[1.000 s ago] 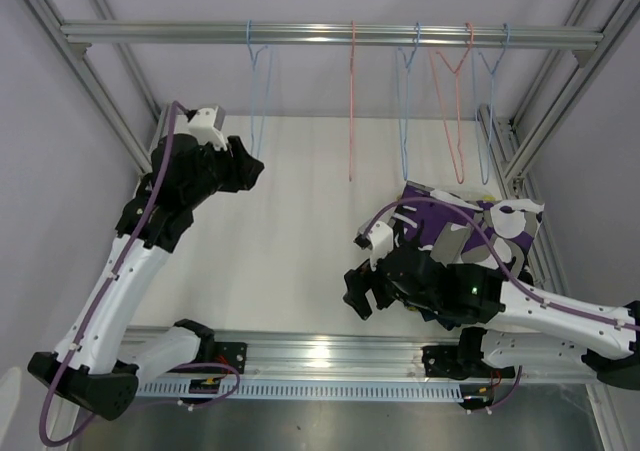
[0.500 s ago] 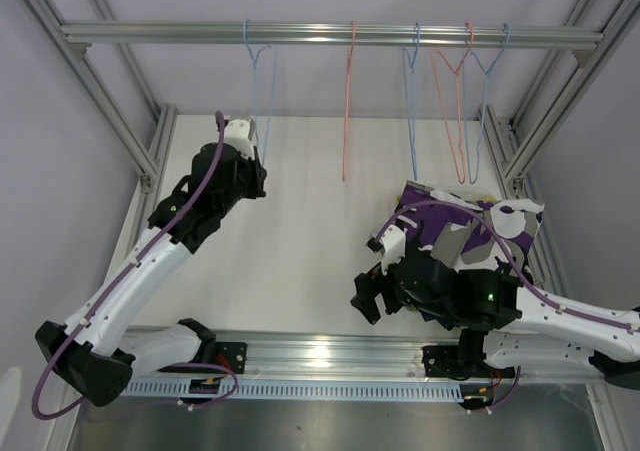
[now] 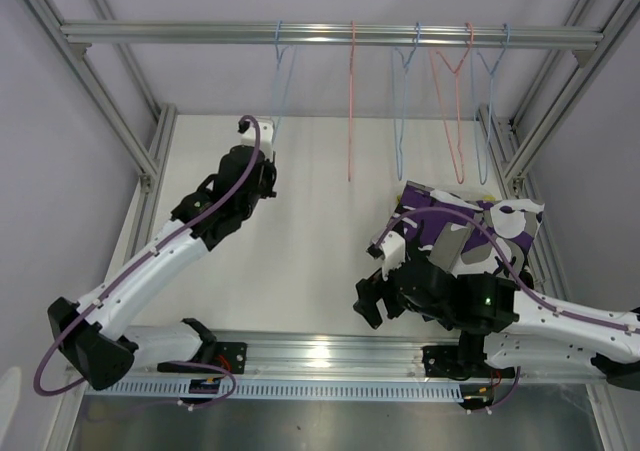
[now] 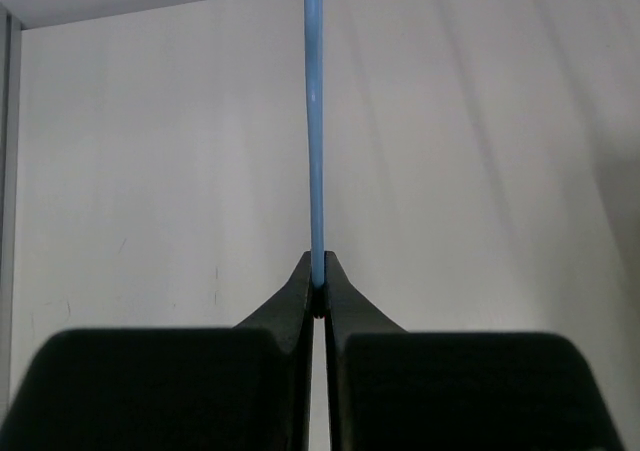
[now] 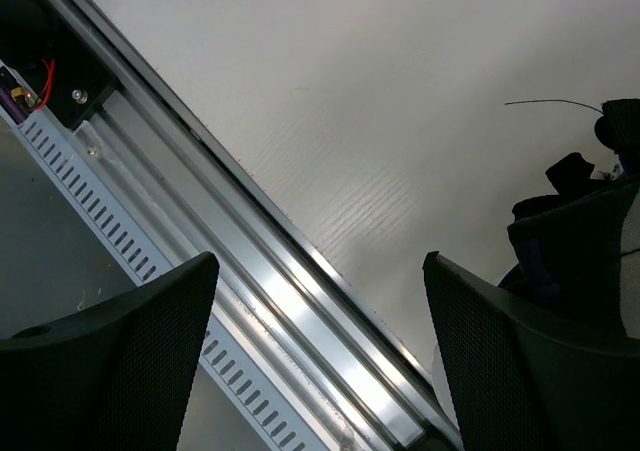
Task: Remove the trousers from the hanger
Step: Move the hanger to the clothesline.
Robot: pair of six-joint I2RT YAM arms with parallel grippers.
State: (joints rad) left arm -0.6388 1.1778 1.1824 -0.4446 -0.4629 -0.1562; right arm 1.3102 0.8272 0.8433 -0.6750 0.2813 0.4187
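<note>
We clamp the left gripper (image 4: pixel 318 296) on the blue hanger (image 4: pixel 314 121) (thin, springy wire); the right gripper (image 5: pixel 320 311) gapes near limp trousers (image 3: pixel 515 221), best pinched at a fold.

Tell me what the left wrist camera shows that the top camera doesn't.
Left wrist only: the left gripper pinching the blue hanger wire, jaws shut. Top only: the rail, four other hangers, the trousers heaped at the right, the open right gripper. Both: that hanger, the gripper and the white table.
</note>
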